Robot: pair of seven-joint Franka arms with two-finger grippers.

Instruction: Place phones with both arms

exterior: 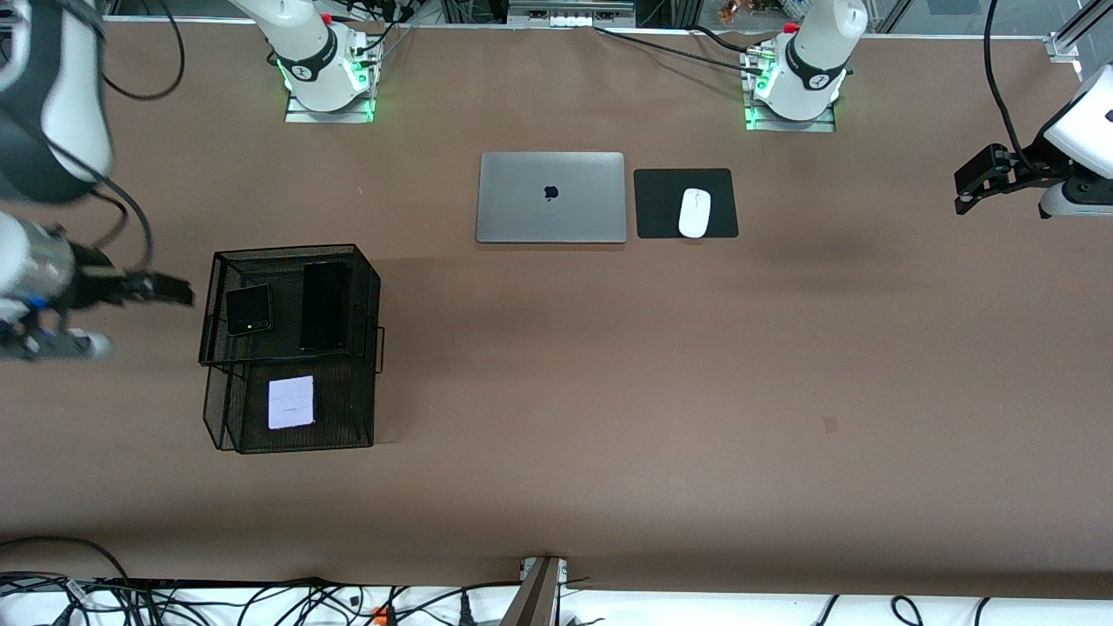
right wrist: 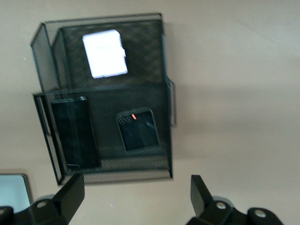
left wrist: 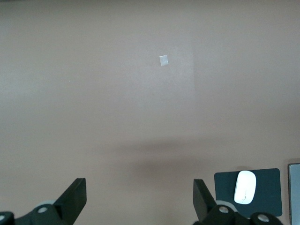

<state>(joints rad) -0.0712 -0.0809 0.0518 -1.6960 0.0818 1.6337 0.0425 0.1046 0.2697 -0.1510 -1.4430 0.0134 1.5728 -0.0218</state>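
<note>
A black mesh rack (exterior: 291, 348) stands on the brown desk (exterior: 609, 391) toward the right arm's end, and serves here as the landmark. Its upper tier holds two phones side by side: the small black phone (exterior: 249, 309), showing a tiny lit dot near one edge, and the long black phone (exterior: 324, 305), which lies nearer the laptop. The lower tier, nearer the front camera, holds the lavender phone (exterior: 290, 402) lying flat. No writing can be read on any of the three; in the right wrist view the small black phone (right wrist: 138, 131) shows a faint mark beside a red light, too blurred to make out. The right tool (exterior: 165, 289) hovers just beside the rack, at the rack's side toward the right arm's end of the desk; its two fingers (right wrist: 70, 194) stand wide apart and hold nothing. The left tool (exterior: 978, 178) hangs over bare desk at the left arm's end, well apart from the rack, fingers (left wrist: 75, 199) likewise spread wide and empty. Farther from the front camera than the rack, toward the middle of the desk, lies a closed silver laptop (exterior: 551, 197) bearing a dark apple logo on its lid, and just beside it a white mouse (exterior: 694, 212) rests on a black pad (exterior: 685, 203).
</note>
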